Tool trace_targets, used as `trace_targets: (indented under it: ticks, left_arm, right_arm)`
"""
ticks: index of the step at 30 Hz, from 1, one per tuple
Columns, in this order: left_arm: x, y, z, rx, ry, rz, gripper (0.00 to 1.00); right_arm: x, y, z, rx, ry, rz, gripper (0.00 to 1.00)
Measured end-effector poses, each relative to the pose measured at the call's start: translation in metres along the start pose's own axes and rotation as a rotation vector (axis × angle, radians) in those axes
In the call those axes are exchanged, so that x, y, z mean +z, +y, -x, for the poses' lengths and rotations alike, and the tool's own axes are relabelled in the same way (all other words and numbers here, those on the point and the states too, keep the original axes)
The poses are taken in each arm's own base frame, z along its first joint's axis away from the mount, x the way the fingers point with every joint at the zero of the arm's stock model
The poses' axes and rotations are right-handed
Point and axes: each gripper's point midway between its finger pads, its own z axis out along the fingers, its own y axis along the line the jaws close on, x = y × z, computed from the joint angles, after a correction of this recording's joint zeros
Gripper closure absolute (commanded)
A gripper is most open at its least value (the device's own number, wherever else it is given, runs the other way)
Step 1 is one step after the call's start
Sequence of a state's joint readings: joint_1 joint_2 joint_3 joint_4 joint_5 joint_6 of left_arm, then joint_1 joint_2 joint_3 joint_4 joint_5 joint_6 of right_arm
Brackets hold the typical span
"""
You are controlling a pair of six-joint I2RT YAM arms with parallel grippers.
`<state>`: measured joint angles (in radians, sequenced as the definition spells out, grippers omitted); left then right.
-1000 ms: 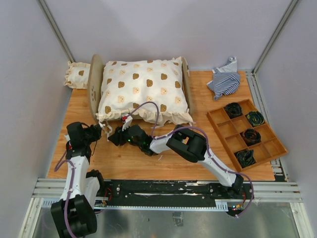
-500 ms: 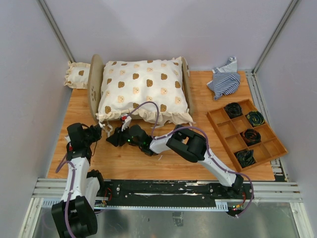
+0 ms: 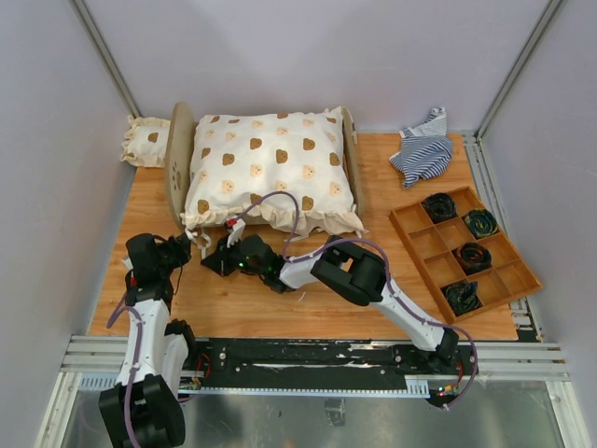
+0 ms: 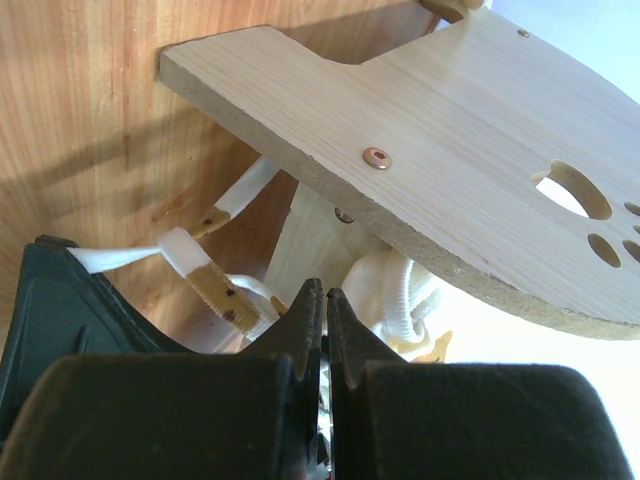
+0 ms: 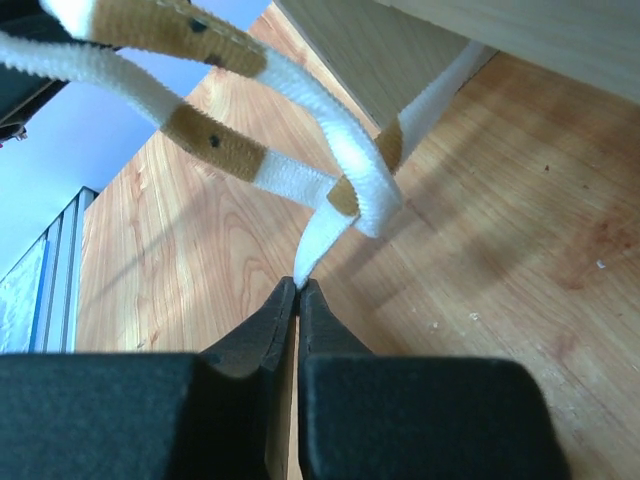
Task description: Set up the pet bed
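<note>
Right wrist | right gripper [image 5: 298, 288] pinched on tie strap [image 5: 315, 240] | left gripper [image 4: 325, 296] fully closed beside pet bed [image 4: 480, 150] end board

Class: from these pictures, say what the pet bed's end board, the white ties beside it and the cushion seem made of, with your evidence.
Pet bed end board: pale, unpainted wood, matt; grain lines and a sawn edge show. Ties: white woven tape with tan patches, possibly hook-and-loop; limp and looped. Cushion: cream bear-print cloth, soft filling likely; puffy with frilled edges.
</note>
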<state>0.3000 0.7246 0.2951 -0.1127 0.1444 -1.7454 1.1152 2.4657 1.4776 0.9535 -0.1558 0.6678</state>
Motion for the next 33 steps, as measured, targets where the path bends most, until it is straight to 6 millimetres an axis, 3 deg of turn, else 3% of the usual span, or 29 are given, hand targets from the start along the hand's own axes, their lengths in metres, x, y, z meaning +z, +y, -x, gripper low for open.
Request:
trace_targets:
  ticks: [3, 12, 21, 29, 33]
  left_arm:
    - [-0.001, -0.002, 0.0, -0.004, -0.003, -0.009, 1.0]
    - [-0.002, -0.013, 0.016, 0.065, -0.106, -0.035, 1.0]
    - [-0.016, -0.088, 0.064, 0.256, -0.457, -0.128, 1.0]
    - [-0.018, -0.116, 0.109, 0.398, -0.742, -0.065, 1.0]
    - [-0.04, -0.162, 0.113, 0.43, -0.845, -0.134, 1.0]
  right_arm:
    - [-0.004, -0.001, 0.0, -0.006, -0.022, 0.006, 1.0]
    - [-0.039, -0.023, -0.009, -0.141, -0.041, -0.07, 1.0]
    - [-0.045, -0.033, -0.002, -0.27, -0.03, -0.117, 1.0]
    - [-0.047, -0.058, 0.014, -0.343, -0.036, -0.188, 1.0]
    - [-0.05, -0.077, 0.028, -0.36, -0.059, -0.251, 1.0]
